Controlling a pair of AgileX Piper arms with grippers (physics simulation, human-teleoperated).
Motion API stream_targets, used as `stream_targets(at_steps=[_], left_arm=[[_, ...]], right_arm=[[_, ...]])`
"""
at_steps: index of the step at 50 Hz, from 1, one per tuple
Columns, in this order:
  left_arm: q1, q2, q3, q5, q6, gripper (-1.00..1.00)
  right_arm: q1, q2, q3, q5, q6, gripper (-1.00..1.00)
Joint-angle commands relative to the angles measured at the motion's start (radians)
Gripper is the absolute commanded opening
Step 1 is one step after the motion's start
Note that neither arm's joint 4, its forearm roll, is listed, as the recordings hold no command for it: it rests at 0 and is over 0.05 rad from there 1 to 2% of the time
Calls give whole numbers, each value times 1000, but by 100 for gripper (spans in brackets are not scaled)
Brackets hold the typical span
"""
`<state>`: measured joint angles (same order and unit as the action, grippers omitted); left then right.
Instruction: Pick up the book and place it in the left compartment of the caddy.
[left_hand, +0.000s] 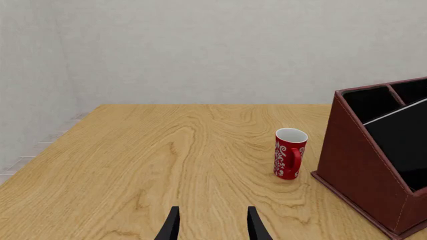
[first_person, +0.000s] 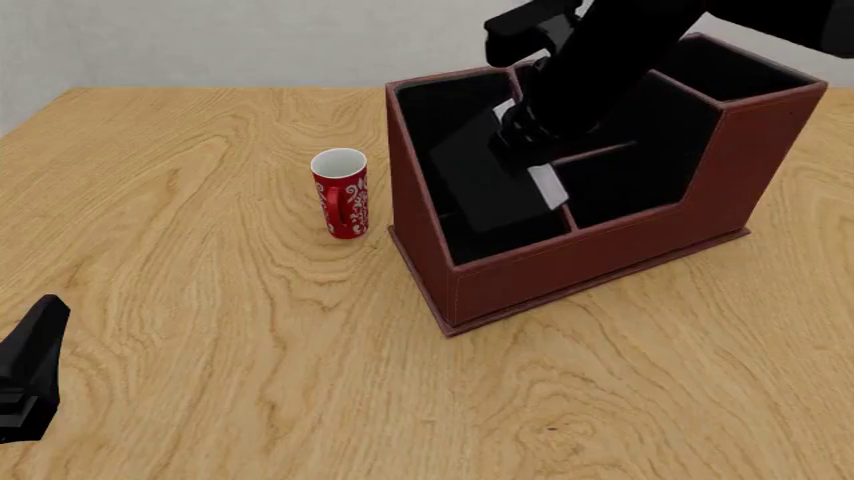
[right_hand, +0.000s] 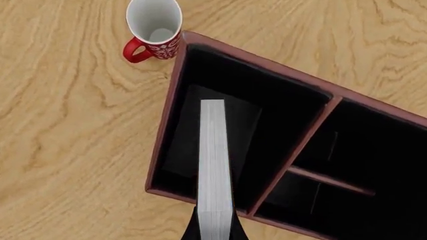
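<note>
Book over the left slot, ready to go down.
Left wrist: your left pincer (left_hand: 213, 227) idles released above the bench (left_hand: 167, 160). Front: the book (first_person: 487, 180) tilts into the caddy (first_person: 587, 260). Right wrist: the right pincer (right_hand: 215, 229) grasps the book; keep it edge-on, centred over the left compartment (right_hand: 267, 107), then lower.

Wooden table (first_person: 200, 330): red-white cup (first_person: 340, 193) upright just beside caddy (first_person: 587, 265).
</note>
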<state>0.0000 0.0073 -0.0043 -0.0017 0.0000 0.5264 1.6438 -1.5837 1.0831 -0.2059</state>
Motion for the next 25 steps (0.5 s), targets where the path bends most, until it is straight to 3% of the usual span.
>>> stream_targets(at_steps=[1, 2, 3, 25], left_arm=[[0, 0, 0, 0, 0, 100], [0, 0, 0, 0, 0, 100], [0, 0, 0, 0, 0, 100], [0, 0, 0, 0, 0, 100]], right_arm=[[4, -4, -19, -2, 24, -100], [7, -6, -18, 0, 22, -100], [11, -9, -15, 1, 22, 100], [0, -14, -5, 2, 2, 100]])
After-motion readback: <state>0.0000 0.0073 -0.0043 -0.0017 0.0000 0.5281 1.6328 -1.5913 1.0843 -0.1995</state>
